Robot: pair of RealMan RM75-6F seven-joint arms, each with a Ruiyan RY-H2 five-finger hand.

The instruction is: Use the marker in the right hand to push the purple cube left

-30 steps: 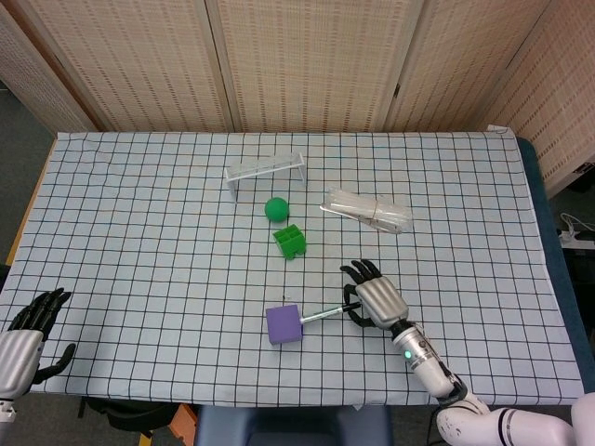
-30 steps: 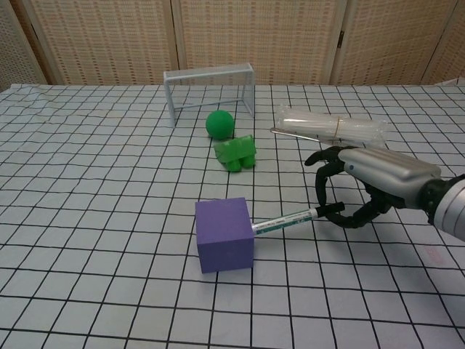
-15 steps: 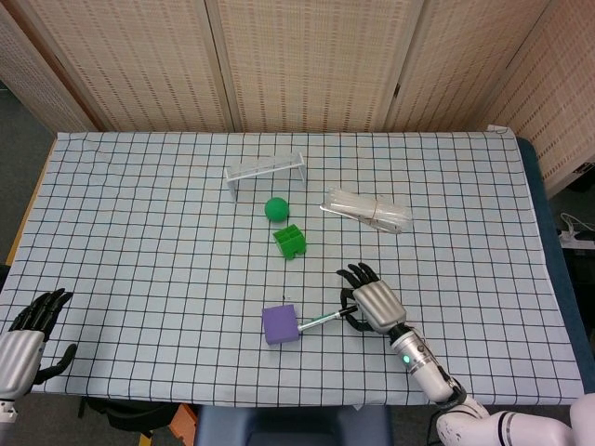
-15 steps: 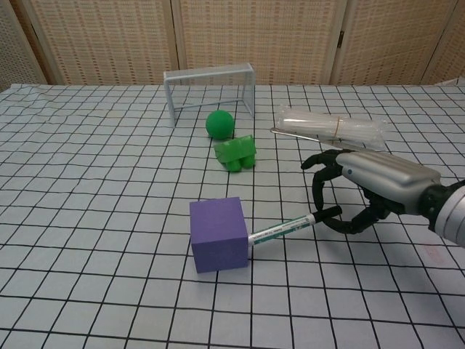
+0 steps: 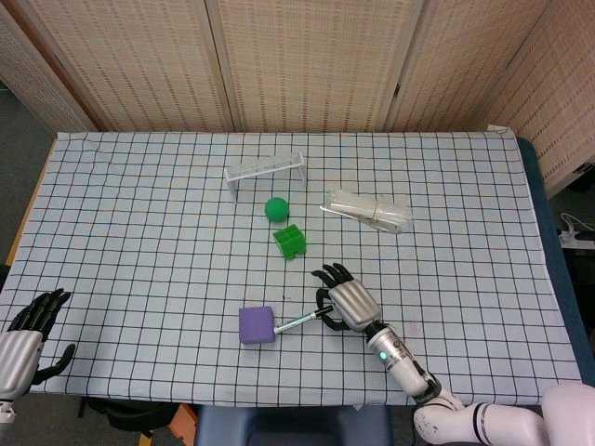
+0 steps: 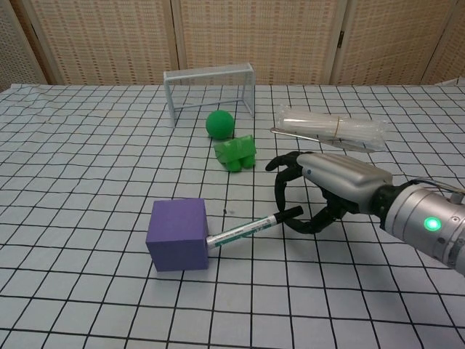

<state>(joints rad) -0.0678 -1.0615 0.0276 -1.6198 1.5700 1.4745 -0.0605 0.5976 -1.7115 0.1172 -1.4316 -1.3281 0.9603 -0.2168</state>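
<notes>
Chest view shows us that the solid purple cube (image 6: 178, 234) now sits clearly further left than a second ago, and our right hand (image 6: 320, 193) has travelled left with it. That hand grips the slim silver-and-green marker (image 6: 251, 227) by its dark end, tip touching the cube's right face. We judge the push well under way; the cube has slid without tipping.

Our left hand (image 5: 26, 336) has stayed at the near left corner of the counter (image 5: 139, 232), fingers apart, holding nothing.

The cube lies near the front edge, well apart from the green ball (image 5: 276, 208), the green block toy (image 5: 289, 242), the small white goal frame (image 5: 266, 172) and the clear plastic bundle (image 5: 367, 211). A white cloth with a black grid covers the counter; woven tan screens (image 5: 307, 60) stand behind.
</notes>
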